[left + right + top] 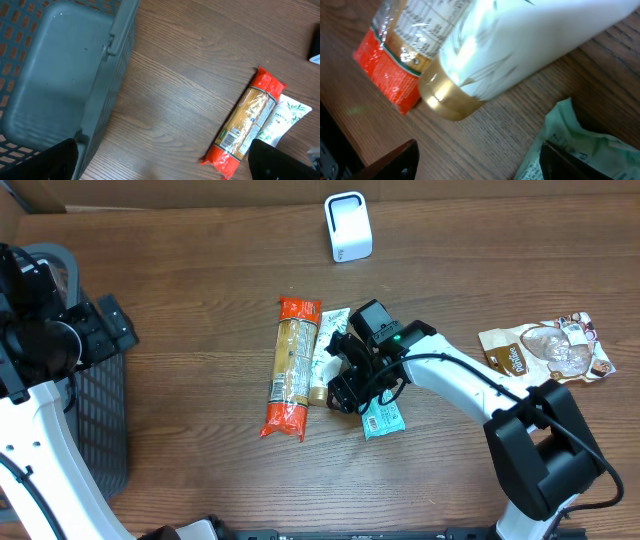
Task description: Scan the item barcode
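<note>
R gripper [477, 162] jaws spread, empty, beside tube [520, 45]; L gripper [162, 162] same. We judge tube light, slick, squashy: pinch mid-body across width.

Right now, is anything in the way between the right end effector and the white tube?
Nothing visible. The right end effector hangs open close to the tube. The pasta bag and a green packet lie off to the sides.

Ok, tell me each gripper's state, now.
Left gripper: open, empty, beside the basket.
Right gripper: open, empty, by the tube.
</note>
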